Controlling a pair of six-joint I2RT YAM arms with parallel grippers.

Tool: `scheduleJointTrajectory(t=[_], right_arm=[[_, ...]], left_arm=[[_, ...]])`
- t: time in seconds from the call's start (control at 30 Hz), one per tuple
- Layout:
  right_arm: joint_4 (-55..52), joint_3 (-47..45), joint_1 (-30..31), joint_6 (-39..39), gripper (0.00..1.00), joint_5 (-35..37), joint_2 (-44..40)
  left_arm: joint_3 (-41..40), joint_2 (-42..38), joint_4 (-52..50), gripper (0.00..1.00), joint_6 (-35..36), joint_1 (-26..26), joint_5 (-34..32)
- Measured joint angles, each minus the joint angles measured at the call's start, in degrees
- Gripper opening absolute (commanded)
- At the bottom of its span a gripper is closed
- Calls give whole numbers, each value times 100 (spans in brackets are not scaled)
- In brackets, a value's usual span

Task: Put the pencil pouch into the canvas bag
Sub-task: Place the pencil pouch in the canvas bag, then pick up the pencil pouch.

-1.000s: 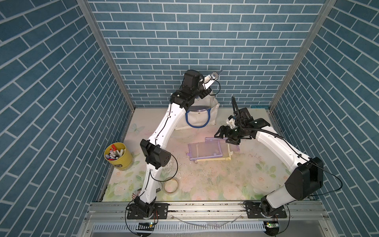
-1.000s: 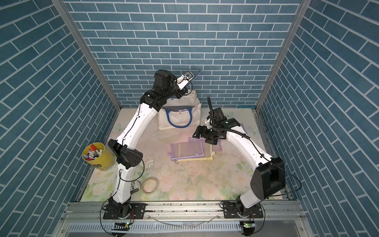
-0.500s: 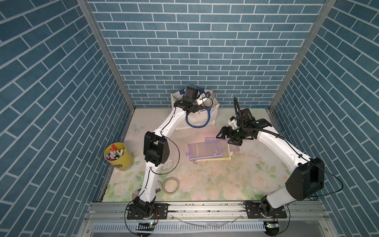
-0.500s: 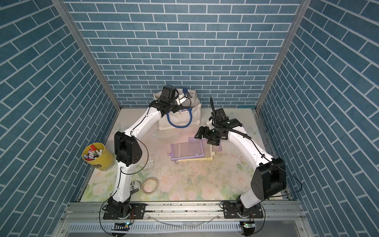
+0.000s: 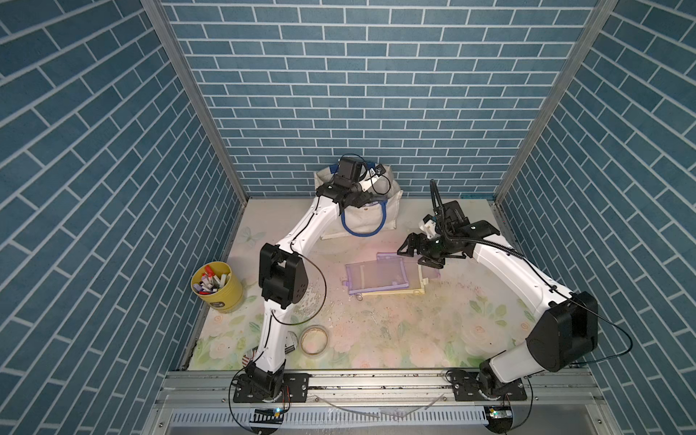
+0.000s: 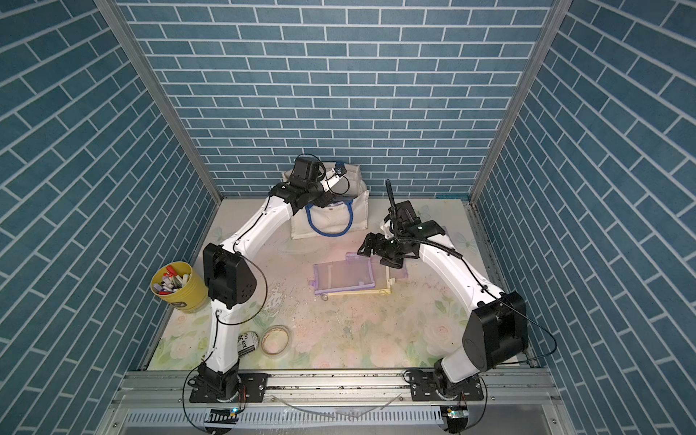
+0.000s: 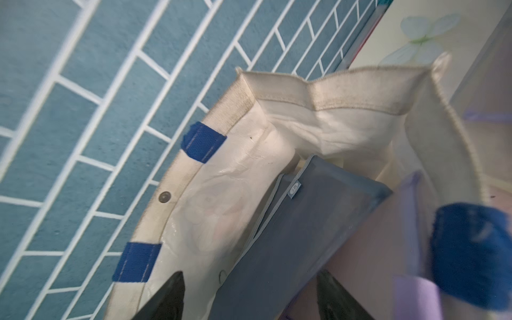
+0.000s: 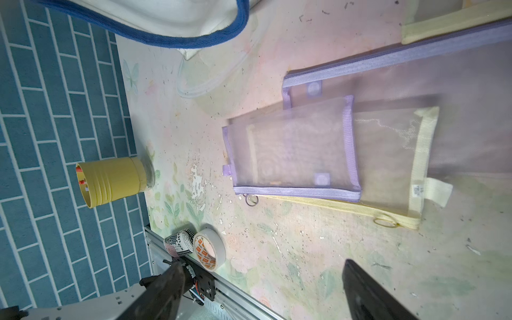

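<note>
Fingers (image 7: 170, 296) of the left gripper (image 7: 250, 279) stand wide apart now. 1 second ago they were shut tight and the left arm was high up over the canvas bag (image 5: 371, 226). Since then the left arm has come down to the mouth of the bag, and the gripper has let go. In the left wrist view the pencil pouch (image 7: 304, 230), a grey-blue one, lies inside the bag. Its far end is down in the bag and its near end is between the open fingers, which do not seem to squeeze it any more. So I think the main job is done: the pouch is in the bag. What is left is to lift the left arm out without catching the blue handle (image 7: 471, 249) or pulling the pouch back out. The right gripper (image 5: 417, 255) has not moved. It hangs wide open and empty over the purple pouch (image 5: 376, 275) and the yellow pouch (image 8: 388, 160) on the bench (image 5: 395, 331), near the bag but apart from it.
</note>
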Motion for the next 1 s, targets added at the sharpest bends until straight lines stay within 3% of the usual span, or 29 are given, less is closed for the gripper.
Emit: scheduleJointTrajectory(t=[0.13, 0.23, 0.4, 0.53, 0.77, 1.0], right_arm=[[297, 13, -2, 103, 89, 9, 269], [448, 149, -31, 105, 88, 22, 708], [730, 693, -160, 96, 86, 15, 1805], [804, 1327, -240, 72, 85, -4, 2677], [824, 2201, -289, -68, 83, -39, 3615], [1115, 1585, -289, -50, 81, -33, 3495]], left_arm=[[-306, -876, -44, 82, -734, -17, 173], [-1086, -1884, 168, 83, -1567, -59, 352], [-3377, -3759, 531, 90, -3104, -168, 1049], [-4874, -4551, 452, 90, -3960, -278, 1574], [-6975, -4955, 647, 91, -5281, -317, 2094], [-7993, -4336, 1596, 91, -6142, -317, 2229]])
